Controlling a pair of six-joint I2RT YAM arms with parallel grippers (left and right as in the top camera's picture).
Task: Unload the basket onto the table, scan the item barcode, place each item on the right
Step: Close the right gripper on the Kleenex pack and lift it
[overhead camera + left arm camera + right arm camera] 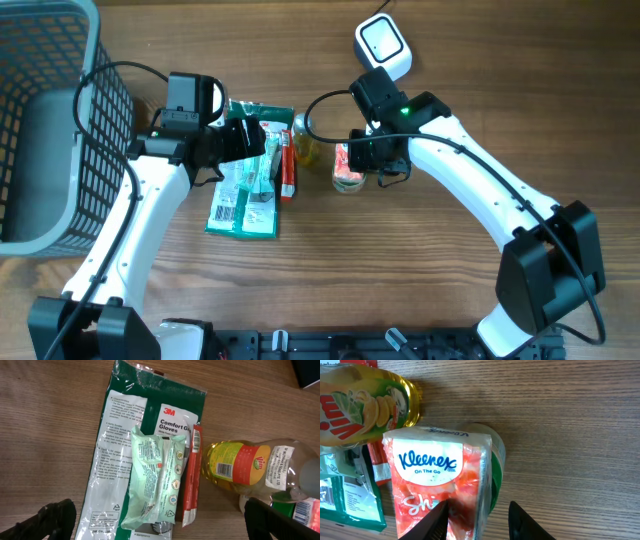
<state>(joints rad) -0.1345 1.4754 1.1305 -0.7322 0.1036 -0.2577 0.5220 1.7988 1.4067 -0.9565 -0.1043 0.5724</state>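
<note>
– Barcode side is the question: where is it on the Kleenex pack [437, 475]?
– Not on the face the right wrist view shows; that has only the logo. The right fingers [526, 522] stand part open around the pack's edge, one of them across its front. The pack lies just beside the yellow soap bottle [370, 405] and over a round green thing [495, 480].
– So what makes the scan go well?
– I'd lift it free and carry it toward the white scanner [383, 45] at the far edge of the surface [570, 435]. Then turn the wrist until the coded side faces the window. The wrapper is soft, so squeeze steadily and no harder, or the code may crease.
– Anything in the path?
– The bottle lies close on the left arm's side, so swing away from it. The black cable [310, 110] looping by the right arm could snag.
– And the other arm?
– The left fingers [50, 520] stand wide apart, holding nothing. They are above the green glove pack [120, 410], the pale wipes [150, 480] and a red sachet [192, 475]. The basket [100, 140] sits well apart, far left.
</note>
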